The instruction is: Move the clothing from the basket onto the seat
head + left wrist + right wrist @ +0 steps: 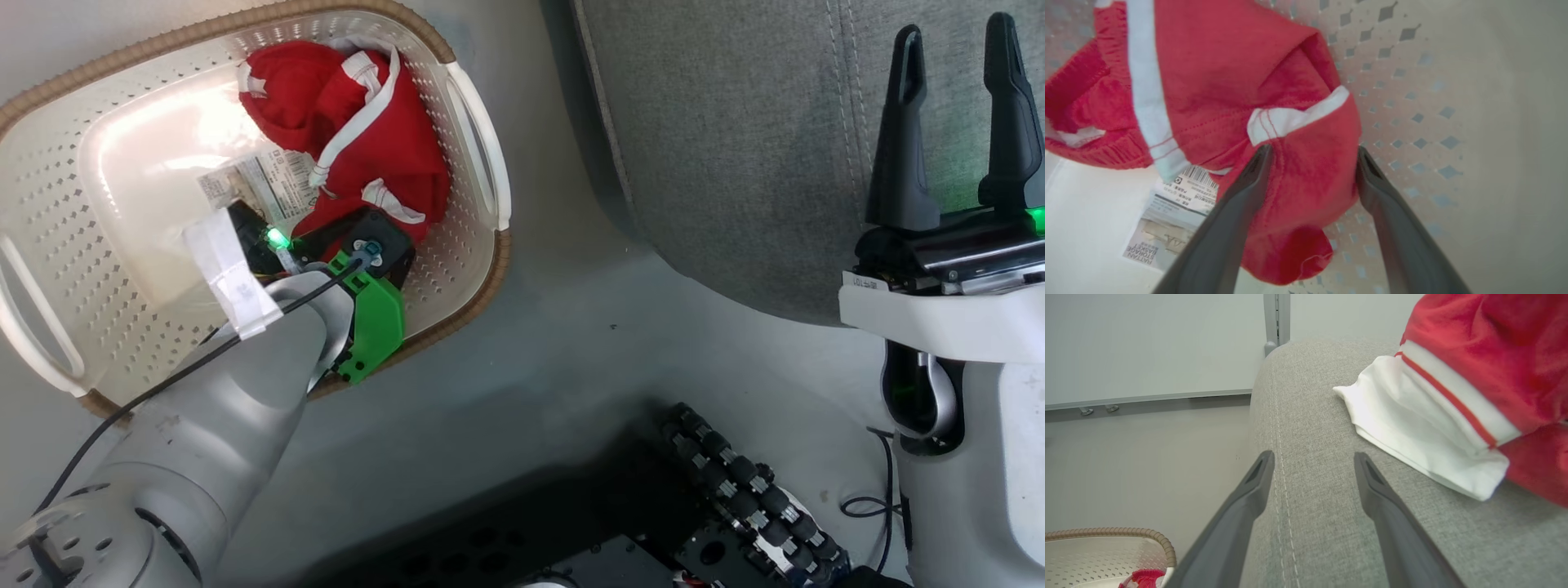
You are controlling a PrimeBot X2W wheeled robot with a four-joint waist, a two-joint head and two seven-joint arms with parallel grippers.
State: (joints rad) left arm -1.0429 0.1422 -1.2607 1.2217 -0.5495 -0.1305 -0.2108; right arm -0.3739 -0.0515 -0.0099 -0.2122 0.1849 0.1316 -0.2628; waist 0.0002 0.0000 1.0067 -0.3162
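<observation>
between the spread fingers of the left claw [1313,152] sits a fold of one red garment [1216,69], not yet pinched, lying inside the single cream basket [65,204]. the right claw [1312,457], also spread and empty, hovers over the one grey seat [1323,506]; just to its right rests a second red garment [1494,343]. roughly half done: one of two moved.

Bright, soft and even overall. Blows out to white glare on the basket [139,171] floor at ten o'clock of the head view. Darkens to soft shadow beneath the seat [735,147] edge toward one o'clock. Blurs the fingers [1224,228] of the left tool [1314,149] and the clothing [1216,73] close up in the left wrist view.
</observation>
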